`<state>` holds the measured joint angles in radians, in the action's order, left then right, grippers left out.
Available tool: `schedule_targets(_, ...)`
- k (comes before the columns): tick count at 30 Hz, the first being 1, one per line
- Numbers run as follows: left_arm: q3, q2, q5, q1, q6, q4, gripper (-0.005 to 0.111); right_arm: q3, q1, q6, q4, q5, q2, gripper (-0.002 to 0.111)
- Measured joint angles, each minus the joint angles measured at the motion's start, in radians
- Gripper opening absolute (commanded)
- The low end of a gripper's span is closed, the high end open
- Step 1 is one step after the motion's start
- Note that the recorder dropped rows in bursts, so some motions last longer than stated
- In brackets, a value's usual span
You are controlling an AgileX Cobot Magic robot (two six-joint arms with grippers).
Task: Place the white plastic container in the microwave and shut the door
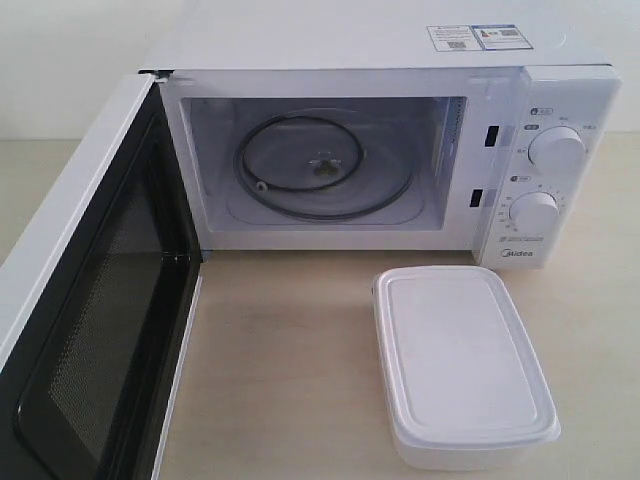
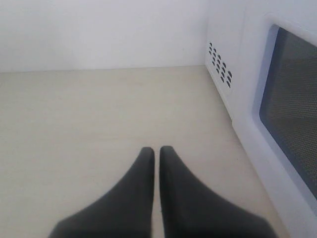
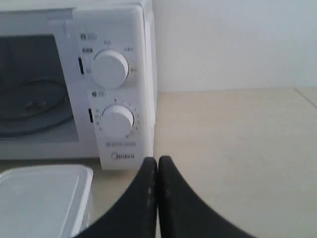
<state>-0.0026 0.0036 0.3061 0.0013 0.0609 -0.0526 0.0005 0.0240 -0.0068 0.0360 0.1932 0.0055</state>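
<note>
While the left hand (image 2: 154,151) and right hand (image 3: 157,161) are pinching together, the shallow white plastic container (image 1: 462,365) is pointing lengthwise at the white microwave (image 1: 350,40).

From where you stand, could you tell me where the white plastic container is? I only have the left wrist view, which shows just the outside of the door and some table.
Observer: The white plastic container sits lidded on the table, in front of the microwave's dial panel, with nothing touching it.
Operator: Thank you. Is the cavity free for it?
Observer: Yes. Only the glass turntable is inside, and the door stands wide open.
Operator: And the right gripper, please?
Observer: The right gripper is shut on nothing, with the container off to one side of it, not touching.
</note>
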Motion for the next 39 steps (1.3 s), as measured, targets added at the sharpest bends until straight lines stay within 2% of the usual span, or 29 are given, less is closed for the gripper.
schedule_targets(7, 0.0, 0.0, 0.0, 0.0, 0.0, 0.0, 0.004, 0.0, 0.0, -0.108, 0.0, -0.413, -0.002, 0.0)
schedule_targets(16, 0.0, 0.0, 0.0, 0.0, 0.0, 0.0, 0.004, -0.006, 0.0, -0.154, 0.032, -0.552, 0.108, 0.0)
schedule_targets(24, 0.0, 0.0, 0.0, 0.0, 0.0, 0.0, 0.004, -0.083, 0.0, -0.196, 0.045, -0.588, 0.453, 0.0)
schedule_targets(30, 0.0, 0.0, 0.0, 0.0, 0.0, 0.0, 0.004, -0.097, 0.0, -0.198, 0.047, -0.684, 0.679, 0.0)
schedule_targets(39, 0.0, 0.0, 0.0, 0.0, 0.0, 0.0, 0.004, -0.097, 0.0, -0.115, 0.047, -0.752, 0.751, 0.0)
